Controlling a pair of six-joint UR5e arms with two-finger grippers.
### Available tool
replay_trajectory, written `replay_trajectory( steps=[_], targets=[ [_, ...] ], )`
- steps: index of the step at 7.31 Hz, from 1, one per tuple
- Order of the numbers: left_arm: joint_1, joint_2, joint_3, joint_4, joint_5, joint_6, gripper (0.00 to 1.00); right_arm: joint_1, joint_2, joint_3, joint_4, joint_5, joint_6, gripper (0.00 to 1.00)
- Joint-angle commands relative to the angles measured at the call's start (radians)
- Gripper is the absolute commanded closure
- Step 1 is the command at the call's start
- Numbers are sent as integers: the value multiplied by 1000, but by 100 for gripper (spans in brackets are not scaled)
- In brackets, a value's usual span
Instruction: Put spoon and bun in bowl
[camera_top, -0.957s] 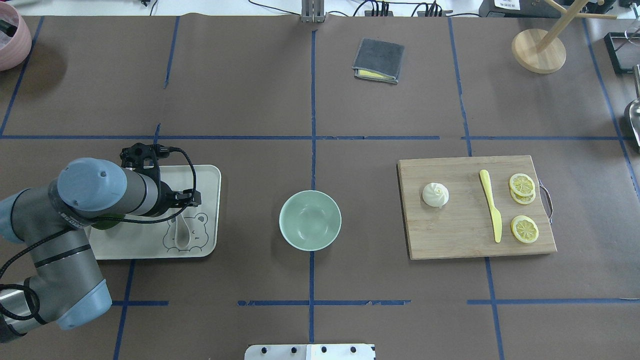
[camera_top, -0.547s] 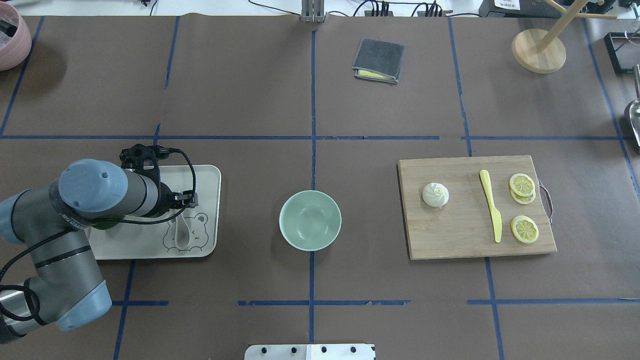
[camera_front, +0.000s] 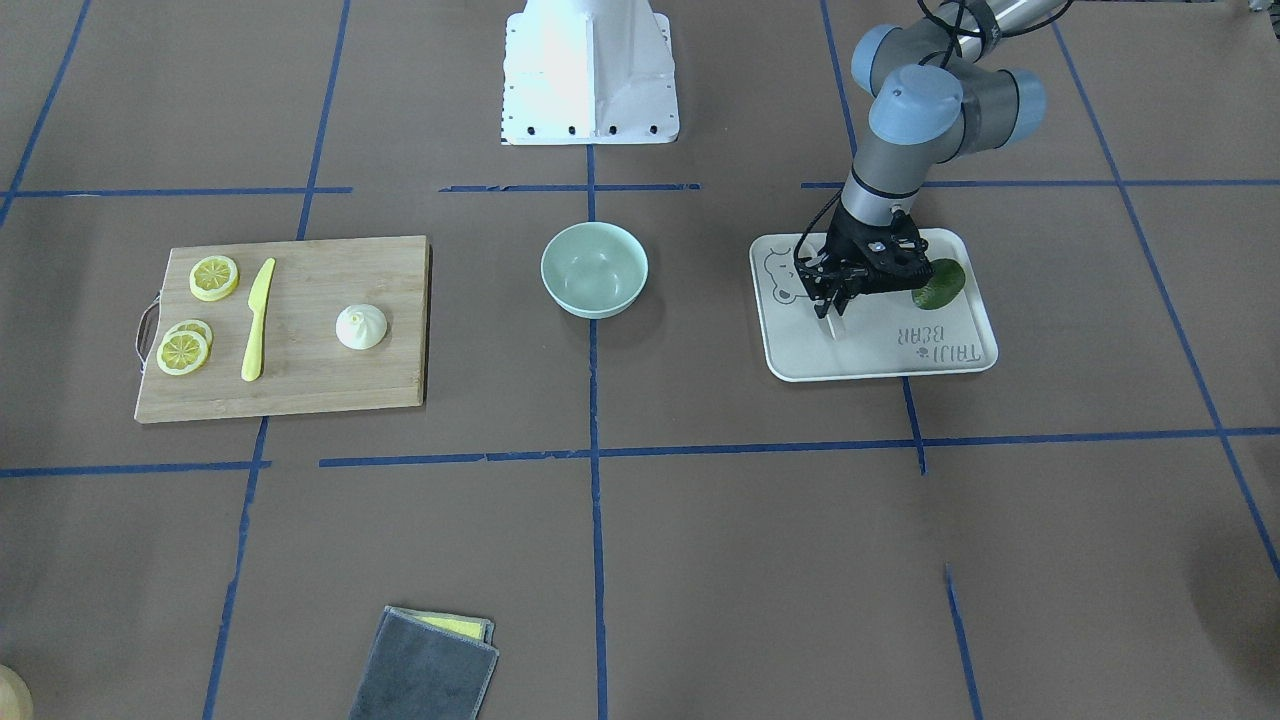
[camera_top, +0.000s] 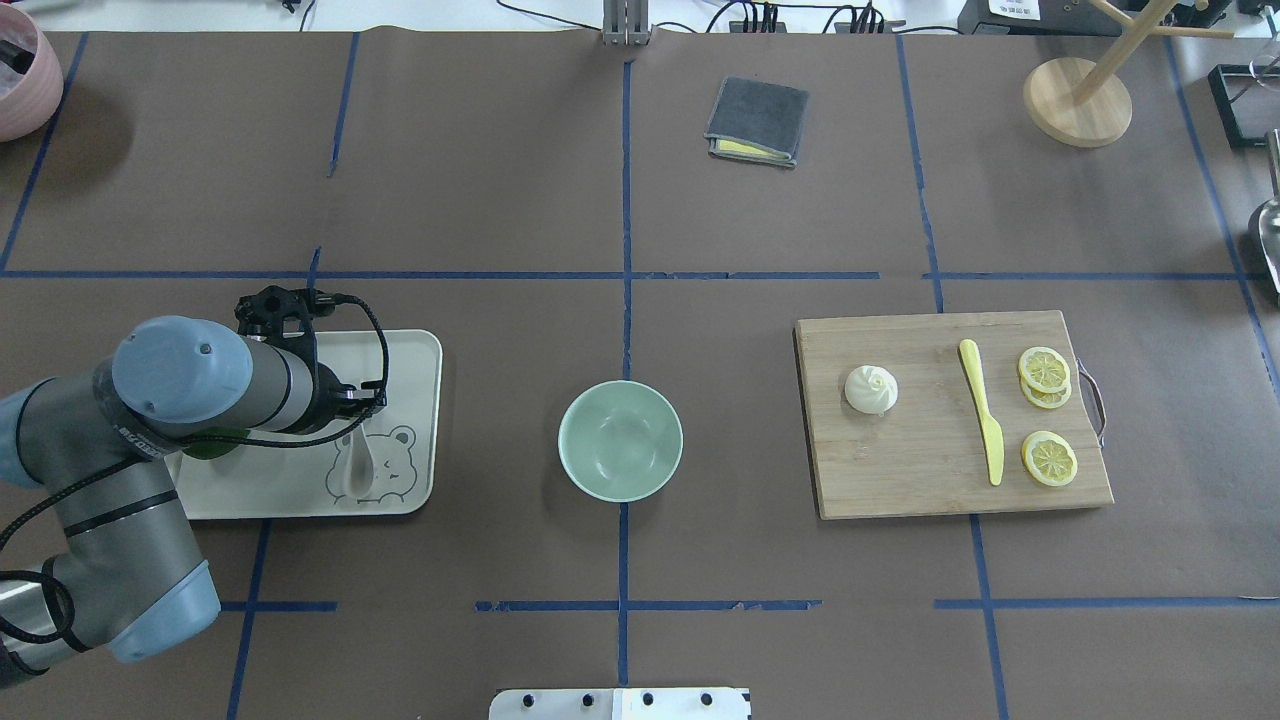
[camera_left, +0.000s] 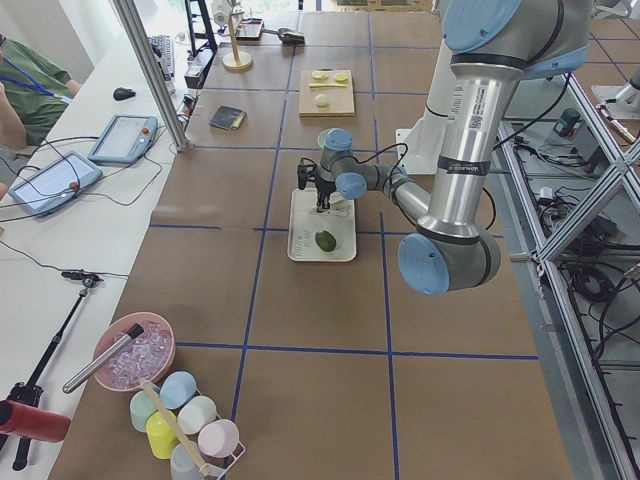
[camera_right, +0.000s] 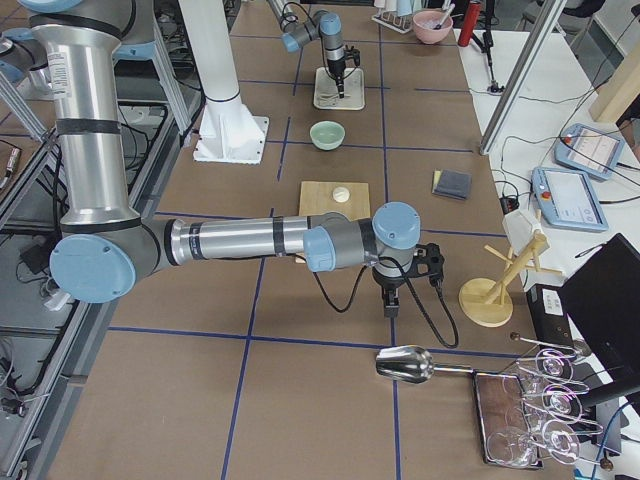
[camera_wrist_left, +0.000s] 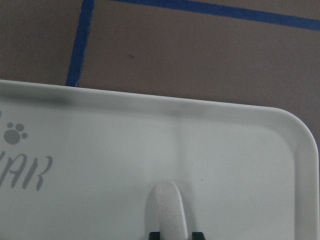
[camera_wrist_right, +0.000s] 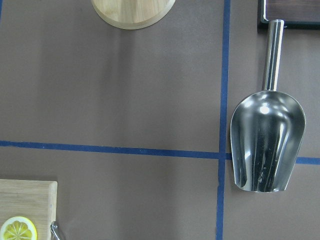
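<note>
The off-white spoon (camera_top: 357, 465) lies over the bear print on the white tray (camera_top: 412, 350). My left gripper (camera_top: 362, 412) is shut on its handle. In the left wrist view the handle's end (camera_wrist_left: 167, 210) sticks out between the two fingertips. In the front view the handle (camera_front: 833, 326) shows under the left gripper (camera_front: 832, 308). The mint-green bowl (camera_top: 620, 440) stands empty at the table's middle. The white bun (camera_top: 871, 389) sits on the wooden cutting board (camera_top: 930, 485). My right gripper (camera_right: 390, 298) shows only in the exterior right view; I cannot tell its state.
A yellow knife (camera_top: 982, 410) and lemon slices (camera_top: 1048, 458) lie on the board. A green fruit (camera_front: 938, 284) lies on the tray. A grey cloth (camera_top: 756, 120), a wooden rack base (camera_top: 1077, 102) and a metal scoop (camera_wrist_right: 267, 145) sit at the far side.
My left gripper has closed on the spoon's handle. The bowl and bun have not moved.
</note>
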Motion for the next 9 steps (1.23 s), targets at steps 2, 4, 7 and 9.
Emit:
replay_trajectory(
  steps=[2, 4, 7, 9],
  targets=[
    [-10, 5, -36, 19, 0, 0, 100, 0, 2, 3, 0, 1, 5, 0],
    [-48, 9, -65, 36, -3, 3, 100, -37, 14, 11, 12, -1, 72, 0],
    [-105, -74, -97, 58, -25, -41, 100, -220, 15, 82, 202, -11, 468, 0],
    [-98, -207, -67, 84, -71, -235, 100, -366, 29, 113, 352, -86, 753, 0]
  ],
)
